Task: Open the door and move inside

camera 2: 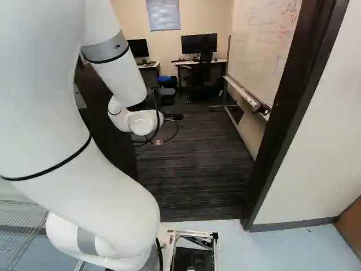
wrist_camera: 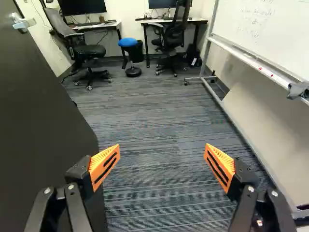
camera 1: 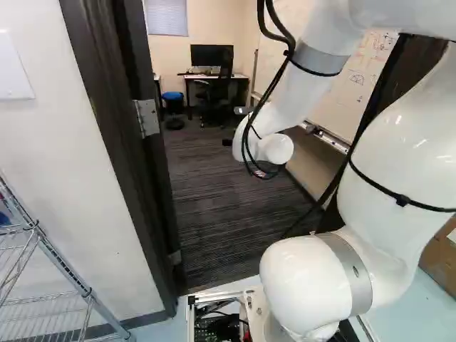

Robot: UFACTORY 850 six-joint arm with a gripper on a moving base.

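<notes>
Itemising the left base view: one dark door (camera 1: pixel 160 178), open, hung left of the doorway from a metal hinge (camera 1: pixel 147 117). One white arm (camera 1: pixel 317 274), at the right, its wrist extended across the opening. Wire shelving (camera 1: pixel 50 246), lower left, outside the frame. Beyond the doorway: striped carpet (camera 1: pixel 214 214), a wall-side whiteboard (camera 1: pixel 356 100), a window blind (camera 1: pixel 166 18).

Right base view: the same door, dark and partly hidden behind the arm. One gripper (camera 2: pixel 174 117), black, mostly masked by the wrist. Doorframe (camera 2: pixel 299 101), dark, right of the opening. Two monitors (camera 2: pixel 198 43) at the far wall, each on its own worktop (camera 2: pixel 217 61).

Wrist view: one gripper (wrist_camera: pixel 161 151), fingers spread wide, orange pads (wrist_camera: pixel 104 164) apart, nothing pinched; carpet ahead. The door stands alongside one finger, its metal handle (wrist_camera: pixel 23 22) farther off, near the far end. Also present: a blue-topped stool (wrist_camera: pixel 128 42) between two black office chairs (wrist_camera: pixel 87 51).
</notes>
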